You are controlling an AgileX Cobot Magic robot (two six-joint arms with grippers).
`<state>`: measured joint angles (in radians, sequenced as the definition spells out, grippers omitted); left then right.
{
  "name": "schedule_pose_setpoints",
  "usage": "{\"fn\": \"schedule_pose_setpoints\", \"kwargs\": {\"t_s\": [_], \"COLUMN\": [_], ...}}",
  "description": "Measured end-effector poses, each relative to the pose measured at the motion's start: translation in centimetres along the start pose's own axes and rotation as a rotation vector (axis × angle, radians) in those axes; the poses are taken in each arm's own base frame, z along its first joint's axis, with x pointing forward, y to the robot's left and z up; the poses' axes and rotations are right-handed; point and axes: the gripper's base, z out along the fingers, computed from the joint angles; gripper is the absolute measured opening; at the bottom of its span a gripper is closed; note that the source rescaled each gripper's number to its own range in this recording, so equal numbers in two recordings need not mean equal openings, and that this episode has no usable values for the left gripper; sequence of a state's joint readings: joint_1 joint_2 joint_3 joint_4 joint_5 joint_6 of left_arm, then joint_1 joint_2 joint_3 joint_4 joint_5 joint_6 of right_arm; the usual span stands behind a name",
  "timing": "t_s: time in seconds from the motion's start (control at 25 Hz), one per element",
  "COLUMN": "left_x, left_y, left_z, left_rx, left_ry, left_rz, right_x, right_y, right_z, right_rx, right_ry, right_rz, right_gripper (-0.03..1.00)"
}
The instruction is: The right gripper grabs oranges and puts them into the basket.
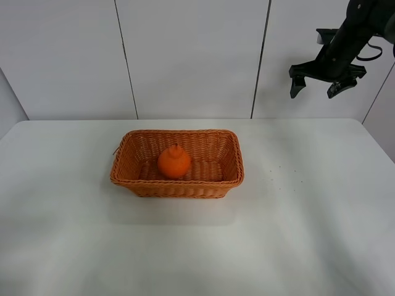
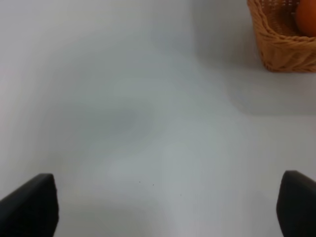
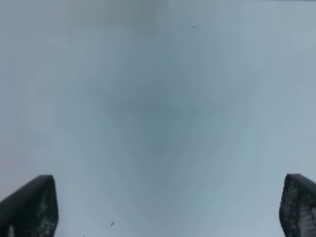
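Note:
The orange (image 1: 173, 163) lies inside the wicker basket (image 1: 142, 185) in the middle of the white table, upright with its knob on top. My right gripper (image 1: 319, 87) is open and empty, raised high at the back right, well above the table and far from the basket. In the right wrist view its fingertips (image 3: 29, 207) stand wide apart over bare table. My left gripper (image 2: 168, 207) is open and empty; the arm is out of the exterior view. A basket corner (image 2: 281, 52) and part of the orange (image 2: 307, 17) show in the left wrist view.
The white table (image 1: 308, 234) has a few small dark specks to the right of the basket (image 1: 281, 176). A white panelled wall (image 1: 191, 55) stands behind the table.

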<state>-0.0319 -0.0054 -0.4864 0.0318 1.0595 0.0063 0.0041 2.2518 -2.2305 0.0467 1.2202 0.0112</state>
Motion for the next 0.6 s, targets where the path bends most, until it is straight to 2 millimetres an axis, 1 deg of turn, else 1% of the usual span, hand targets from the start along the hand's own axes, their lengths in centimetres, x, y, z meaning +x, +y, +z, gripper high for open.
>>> {"fn": "schedule_pose_setpoints", "kwargs": {"t_s": [0.08, 0.2, 0.28, 0.32, 0.4, 0.44, 0.48, 0.6], "left_x": [0.0, 0.0, 0.0, 0.0, 0.0, 0.0, 0.0, 0.0], "left_y": [0.0, 0.0, 0.0, 0.0, 0.0, 0.0, 0.0, 0.0], "left_z": [0.0, 0.0, 0.0, 0.0, 0.0, 0.0, 0.0, 0.0], "left_rx": [0.0, 0.0, 0.0, 0.0, 0.0, 0.0, 0.0, 0.0], "left_ry": [0.0, 0.0, 0.0, 0.0, 0.0, 0.0, 0.0, 0.0], "left_rz": [0.0, 0.0, 0.0, 0.0, 0.0, 0.0, 0.0, 0.0], "right_x": [0.3, 1.4, 2.6, 3.2, 5.2, 6.3, 7.5, 12.2], "right_y": [0.4, 0.8, 0.9, 1.0, 1.0, 0.9, 0.9, 0.8], "right_z": [-1.6, -3.9, -5.2, -6.2, -7.9, -8.4, -9.6, -11.8], "right_rx": [-0.005, -0.008, -0.009, -0.009, -0.009, -0.008, -0.008, -0.006], "right_ry": [-0.011, -0.014, 0.001, 0.002, 0.021, 0.042, 0.042, 0.088], "right_rz": [-0.006, -0.015, -0.016, -0.017, -0.016, -0.015, -0.015, -0.013], "right_gripper": [0.99, 0.99, 0.99, 0.98, 0.98, 0.98, 0.98, 0.98]}}
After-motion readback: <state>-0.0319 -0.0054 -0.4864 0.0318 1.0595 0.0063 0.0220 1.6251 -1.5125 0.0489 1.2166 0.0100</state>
